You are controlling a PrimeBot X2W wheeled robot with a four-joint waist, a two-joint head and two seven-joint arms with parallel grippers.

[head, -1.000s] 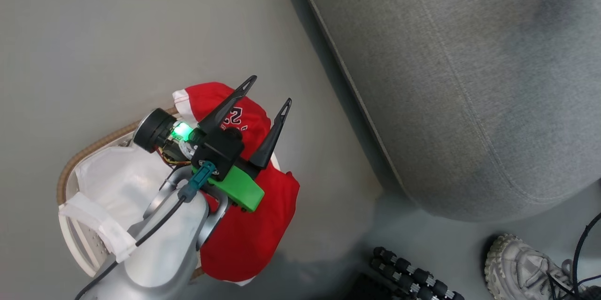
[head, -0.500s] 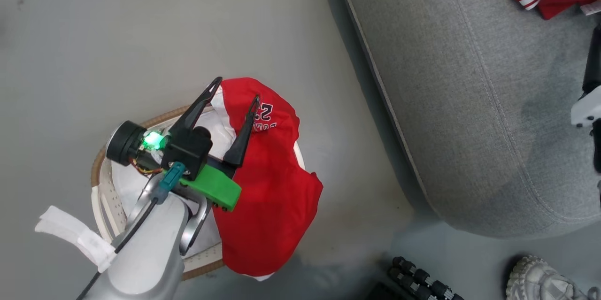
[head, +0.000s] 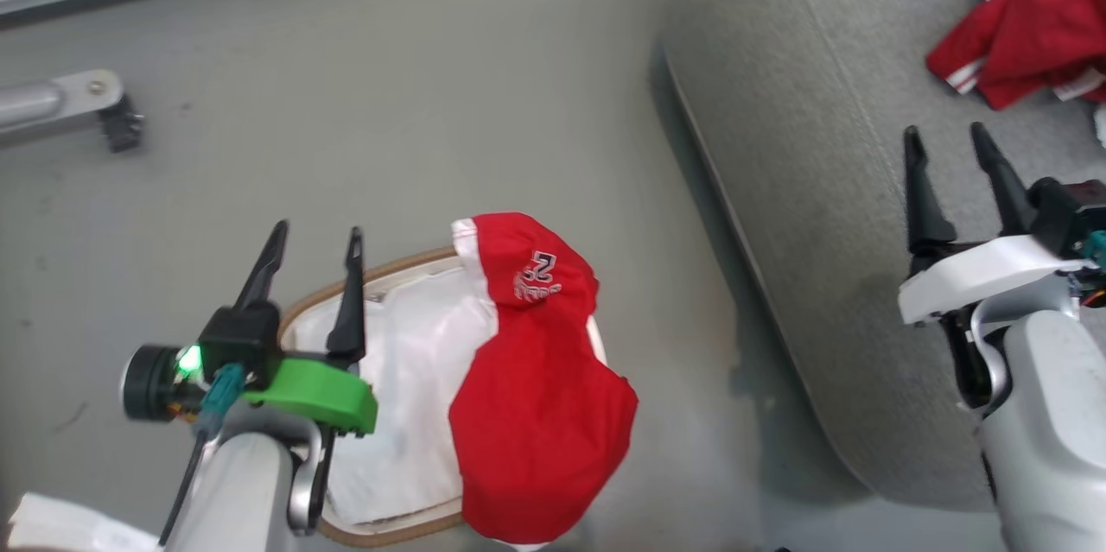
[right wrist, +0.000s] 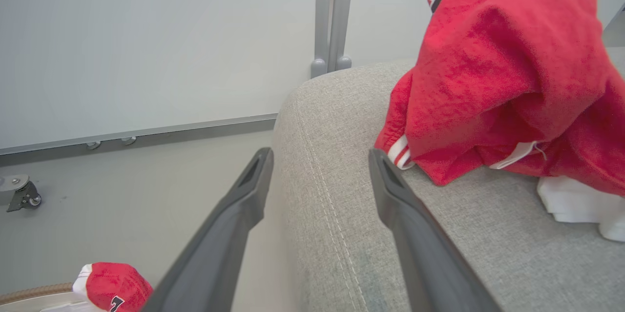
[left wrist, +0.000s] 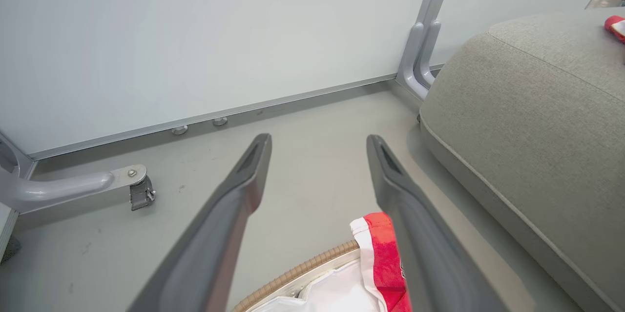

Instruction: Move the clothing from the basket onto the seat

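Two tools of ours, left tool (head: 316, 231) and right tool (head: 943, 130), gape wide, empty. Red garment (head: 536, 396) drapes basket (head: 380, 269) rim; second garment (head: 1037, 34) lies on seat (head: 821, 189) near corner.

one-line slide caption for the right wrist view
Open right gripper hovers over the grey seat beside a heaped red garment.

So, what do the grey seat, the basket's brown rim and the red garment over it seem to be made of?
The large grey rounded seat looks like matte woven upholstery fabric: visible weave, stitched seam. The white oval basket's brown rim looks braided, perhaps rattan or plastic imitation. The bright red garment seems soft matte cloth: it drapes and folds.
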